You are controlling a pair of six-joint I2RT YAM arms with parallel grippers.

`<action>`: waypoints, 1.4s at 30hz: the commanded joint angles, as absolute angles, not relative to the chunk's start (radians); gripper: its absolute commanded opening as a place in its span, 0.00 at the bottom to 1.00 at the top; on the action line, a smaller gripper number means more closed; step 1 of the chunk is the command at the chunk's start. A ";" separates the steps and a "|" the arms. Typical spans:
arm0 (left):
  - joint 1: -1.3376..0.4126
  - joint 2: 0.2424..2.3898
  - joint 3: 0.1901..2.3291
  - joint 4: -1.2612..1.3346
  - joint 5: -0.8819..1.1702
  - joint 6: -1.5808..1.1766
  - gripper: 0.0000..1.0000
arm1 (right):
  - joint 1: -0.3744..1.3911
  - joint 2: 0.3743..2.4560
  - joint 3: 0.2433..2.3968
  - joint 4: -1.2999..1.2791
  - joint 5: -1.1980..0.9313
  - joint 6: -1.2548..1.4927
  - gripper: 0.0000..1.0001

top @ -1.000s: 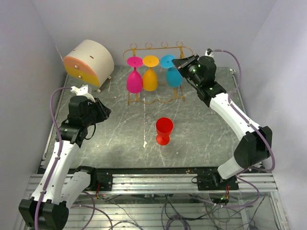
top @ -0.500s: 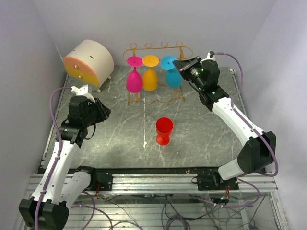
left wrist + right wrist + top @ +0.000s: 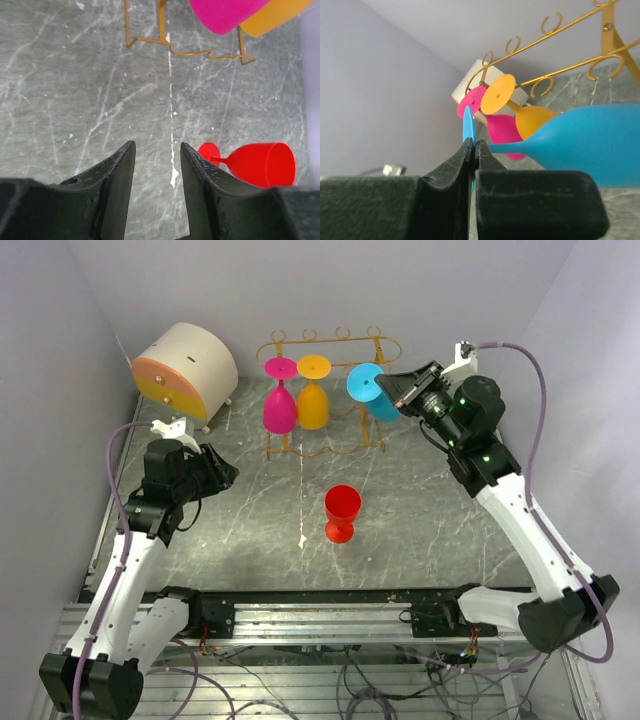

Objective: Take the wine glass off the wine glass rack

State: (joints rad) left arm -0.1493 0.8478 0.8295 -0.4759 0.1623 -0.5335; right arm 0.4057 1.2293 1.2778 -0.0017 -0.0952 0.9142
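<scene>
- Right gripper (image 3: 472,150) is clamped tight on the thin foot disc of the blue wine glass (image 3: 580,142). The glass is tilted, with its bowl out to the gripper's right.
- Wine glass rack (image 3: 611,35) sits just ahead of and below those fingers. The blue foot is above its rail and looks free of it.
- Pink glass (image 3: 279,405) and orange glass (image 3: 314,400) hang upside down on the rack, beyond the held one.
- Left gripper (image 3: 157,146) has its jaws apart with nothing between them, over the table (image 3: 75,100).
- Red glass (image 3: 260,162) stands on the table, ahead and right of the left gripper, well apart.
</scene>
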 commanded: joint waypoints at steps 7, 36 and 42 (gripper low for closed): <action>-0.150 0.854 0.936 -0.462 0.460 -0.716 0.67 | 0.675 1.120 1.372 -0.375 -0.070 0.135 0.00; -0.152 0.663 0.809 -0.222 0.820 -1.443 0.85 | 1.474 1.230 0.899 0.566 0.667 -0.838 0.00; -0.151 0.644 0.782 -0.237 0.828 -1.443 0.84 | 1.486 1.278 0.865 0.725 0.683 -0.991 0.00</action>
State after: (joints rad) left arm -0.1493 0.6598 0.7998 -0.2153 0.7723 -1.4235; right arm 1.4738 1.2560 0.8902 0.5217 0.6373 -0.8452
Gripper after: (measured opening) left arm 0.849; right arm 0.014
